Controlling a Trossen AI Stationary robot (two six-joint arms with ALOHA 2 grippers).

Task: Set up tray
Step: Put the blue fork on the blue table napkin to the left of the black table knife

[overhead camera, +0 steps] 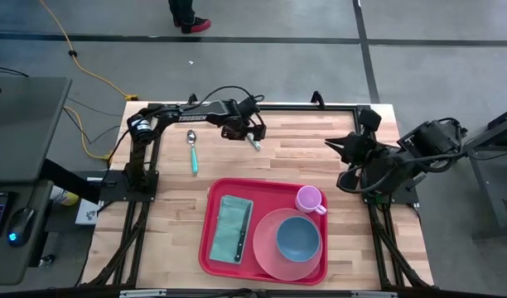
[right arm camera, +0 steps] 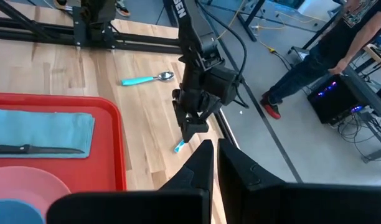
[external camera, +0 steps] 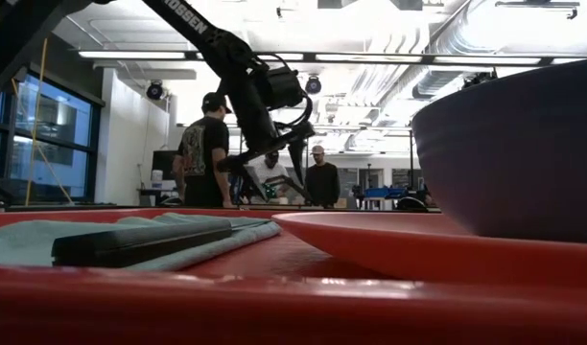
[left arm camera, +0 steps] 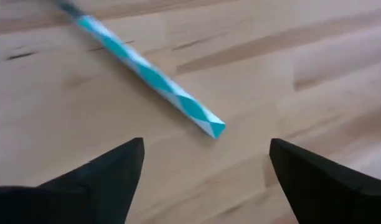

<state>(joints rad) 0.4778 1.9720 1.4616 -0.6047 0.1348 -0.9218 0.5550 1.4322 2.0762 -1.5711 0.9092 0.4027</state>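
The red tray (overhead camera: 216, 194) lies at the table's near middle. It holds a teal napkin (overhead camera: 230, 225) with a dark knife (overhead camera: 242, 236) on it, a salmon-pink plate (overhead camera: 270, 252) bearing a blue bowl (overhead camera: 298, 237), and a pink cup (overhead camera: 310, 199). A teal-handled utensil (left arm camera: 153, 74) lies flat on the wood near the far edge. My left gripper (overhead camera: 247, 132) hovers open just above it, the handle's free end (left arm camera: 216, 127) lying ahead of the gap between the fingers. My right gripper (right arm camera: 212, 163) is shut with nothing in it, raised over the table's right side.
A teal-handled spoon (overhead camera: 192, 151) lies on the wood left of my left gripper. Bare wood lies between the far edge and the tray. People stand in the room beyond the table (external camera: 202, 149), and a person stands by the table's far side (right arm camera: 340, 43).
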